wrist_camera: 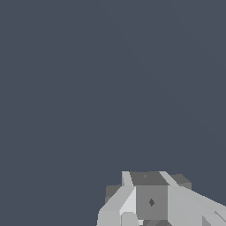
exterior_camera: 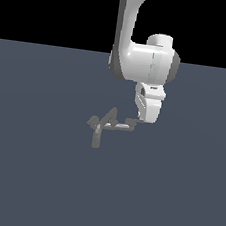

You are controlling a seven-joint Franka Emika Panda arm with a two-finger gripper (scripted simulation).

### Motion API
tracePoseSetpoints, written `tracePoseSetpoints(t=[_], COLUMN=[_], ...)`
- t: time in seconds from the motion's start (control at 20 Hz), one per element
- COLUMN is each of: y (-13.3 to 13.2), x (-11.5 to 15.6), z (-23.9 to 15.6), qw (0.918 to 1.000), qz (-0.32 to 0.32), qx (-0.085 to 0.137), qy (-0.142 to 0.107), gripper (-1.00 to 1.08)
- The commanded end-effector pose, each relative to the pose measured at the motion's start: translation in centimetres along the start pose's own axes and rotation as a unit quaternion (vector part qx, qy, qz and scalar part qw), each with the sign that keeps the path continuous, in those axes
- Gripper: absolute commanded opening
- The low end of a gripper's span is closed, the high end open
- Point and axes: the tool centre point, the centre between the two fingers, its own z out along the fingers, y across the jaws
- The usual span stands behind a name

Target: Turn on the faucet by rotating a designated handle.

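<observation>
The faucet [exterior_camera: 105, 125] is a small dull-grey cluster of rods on the dark floor in the exterior view. Its handle [exterior_camera: 118, 126], the longest slim rod, points toward the exterior view's right and ends in a short crossbar tip. My white gripper [exterior_camera: 141, 120] hangs straight down with its fingertips right at that tip, touching or nearly touching it. The fingers form one narrow block with no gap, so the gripper looks shut and holds nothing. In the wrist view, only grey and pale blocks of the gripper [wrist_camera: 151, 201] show against bare floor; the faucet is out of sight there.
A thicker stubby tube [exterior_camera: 96, 138] hangs from the faucet toward the viewer, and a pointed slanted piece [exterior_camera: 110, 115] rises behind the handle. The flat blue-grey floor [exterior_camera: 36, 175] stretches all around. My white arm [exterior_camera: 141, 63] comes down from above.
</observation>
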Motion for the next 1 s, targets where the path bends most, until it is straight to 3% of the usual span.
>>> tracePoseSetpoints(t=[0.0, 0.65, 0.75, 0.95], y=[0.5, 3.9, 2.8, 4.0], x=[0.4, 0.2, 0.5, -0.5], z=[0.0, 0.0, 0.0, 0.0], qw=[1.0, 1.0, 1.0, 1.0], qz=[0.0, 0.0, 0.001, 0.001], qx=[0.0, 0.0, 0.009, 0.006], qy=[0.0, 0.0, 0.002, 0.002], gripper=[-1.0, -1.0, -1.0, -1.0])
